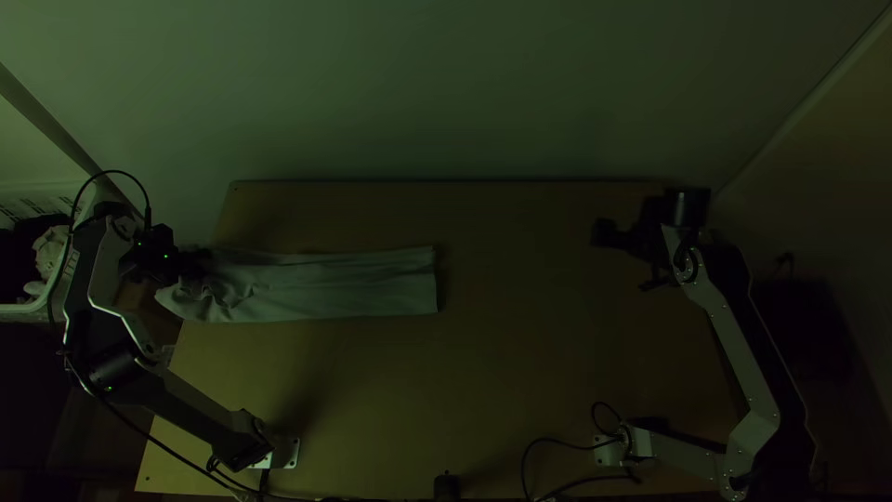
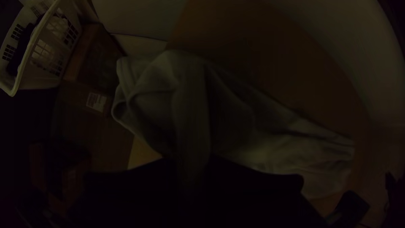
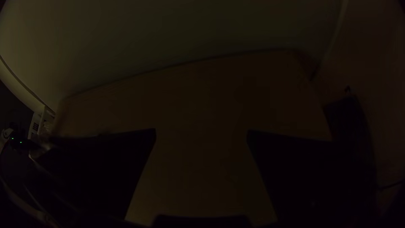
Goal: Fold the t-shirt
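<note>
Along the left part of the table, rather closer to the far edge than to the near one: the t-shirt, folded into a long strip running roughly parallel to the far edge. Straight and squared off at the end by mid-table; loose, bunched and past the left edge at the other. Creased lengthwise too, with layers too dim to count.

Over the left edge, at that bunched end: the left gripper, with jaws closed on a gathered part of the t-shirt. In the left wrist view, cloth raised in a ridge and running in between the two fingers, with loose folds to either side. Impossible to tell which part of the garment.

Above the table near the far right corner, well apart from the t-shirt: the right gripper, jaws wide, with bare tabletop in sight between the fingers.

Off the left edge, toward the far left corner: a white basket with slotted sides. Inside, some dark cloth and, against the side nearer the table, pale cloth, crumpled. Between basket and table in the left wrist view, a brown box with a white label on one side; contents impossible to tell.

At the middle of the near edge, a small black object.
</note>
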Controlling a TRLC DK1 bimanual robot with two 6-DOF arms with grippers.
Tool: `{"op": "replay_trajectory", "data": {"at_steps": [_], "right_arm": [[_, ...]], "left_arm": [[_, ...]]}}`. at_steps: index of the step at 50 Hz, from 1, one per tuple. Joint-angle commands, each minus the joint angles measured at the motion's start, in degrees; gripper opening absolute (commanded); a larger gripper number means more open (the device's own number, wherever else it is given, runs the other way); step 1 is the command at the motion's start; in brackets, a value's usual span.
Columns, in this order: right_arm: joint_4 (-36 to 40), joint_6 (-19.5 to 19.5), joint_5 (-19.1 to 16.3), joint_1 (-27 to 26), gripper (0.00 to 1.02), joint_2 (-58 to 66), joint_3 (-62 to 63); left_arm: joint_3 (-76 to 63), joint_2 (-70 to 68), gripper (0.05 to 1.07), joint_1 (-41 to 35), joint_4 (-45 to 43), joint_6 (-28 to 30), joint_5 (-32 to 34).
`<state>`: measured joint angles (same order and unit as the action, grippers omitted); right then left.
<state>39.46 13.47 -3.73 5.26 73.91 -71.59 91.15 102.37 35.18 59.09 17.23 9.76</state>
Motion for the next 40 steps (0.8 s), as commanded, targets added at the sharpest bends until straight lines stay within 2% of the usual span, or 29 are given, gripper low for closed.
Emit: {"op": "replay_trajectory", "data": {"at_steps": [1,8,18,22,28,40], "right_arm": [[-0.7,1.0,-0.2,0.6,0.99,0.2,1.8],[-0.7,1.0,-0.2,0.4,0.99,-0.6,2.2],[-0.6,0.9,-0.2,-1.0,0.99,-2.0,2.9],[-0.6,0.8,-0.2,-1.7,0.99,-2.7,3.3],[-0.6,0.6,-0.8,-2.8,0.99,-3.9,4.1],[-0.6,0.1,-2.6,-6.2,0.99,-6.8,6.6]], "left_arm": [[3.9,-2.2,0.08,-1.3,5.3,2.0,-0.2],[8.2,-5.5,0.08,-6.0,11.1,0.5,-0.2],[15.1,-8.1,0.08,-18.7,18.0,-4.4,-4.3],[16.6,-7.8,0.08,-24.0,19.1,-7.0,-7.4],[16.9,-6.8,0.08,-30.4,19.7,-10.2,-8.0],[18.3,-4.2,0.08,-44.5,20.0,-18.7,-13.5]]}}
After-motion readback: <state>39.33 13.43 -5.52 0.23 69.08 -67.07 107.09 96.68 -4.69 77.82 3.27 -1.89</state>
